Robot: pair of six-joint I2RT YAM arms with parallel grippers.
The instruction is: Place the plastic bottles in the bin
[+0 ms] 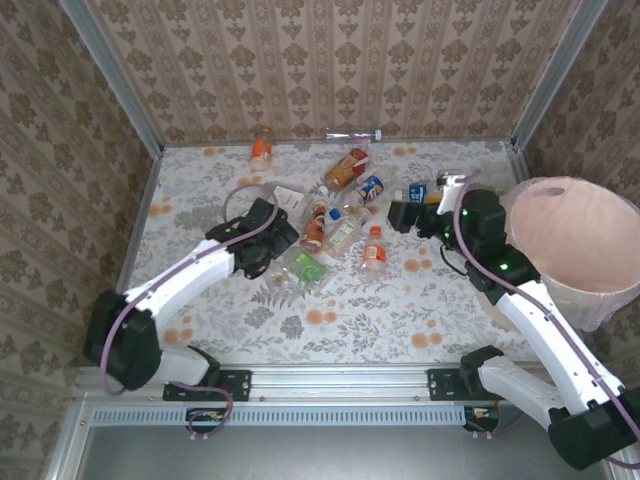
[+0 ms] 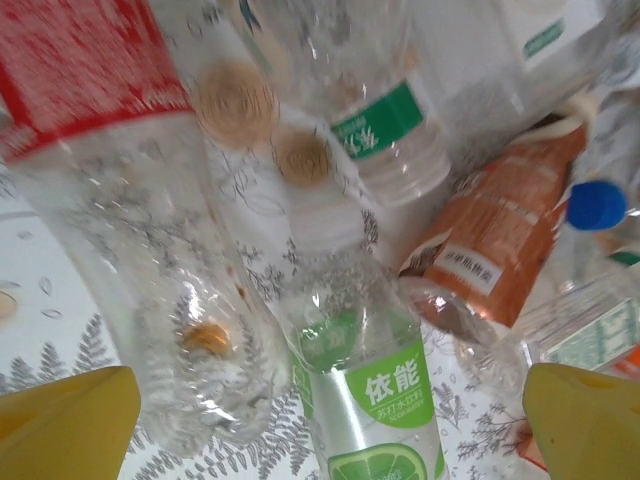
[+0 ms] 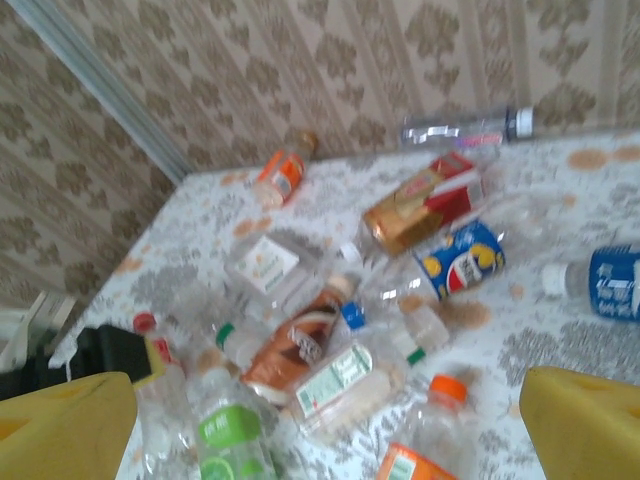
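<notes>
The bottles (image 1: 340, 215) lie in a loose heap on the table (image 1: 330, 320), well to the left of the bin (image 1: 585, 295), and none looks to have gone in yet. The bin stands at the table's right edge, just beside the right arm, so that arm seems best placed to carry things over.

The left gripper (image 2: 325, 425) hangs over the side of the heap farthest from the bin. Its jaws are spread wide and it holds nothing. Between its yellow fingers (image 2: 65, 425) lies a green-label bottle (image 2: 375, 400) on its side, so the wide spread is probably meant to take that round body. I cannot tell whether the fingers touch it.

The right gripper (image 1: 405, 215) sits between the bin and the heap and points away from the bin toward the bottles. It is also released and empty. A blue-label bottle (image 1: 420, 190) lies just beside it on the heap's bin side and looks like the nearest pick.

Two strays, an orange bottle (image 1: 261, 148) and a clear one (image 1: 355, 135), rest against the back wall, behind the rest of the heap.
</notes>
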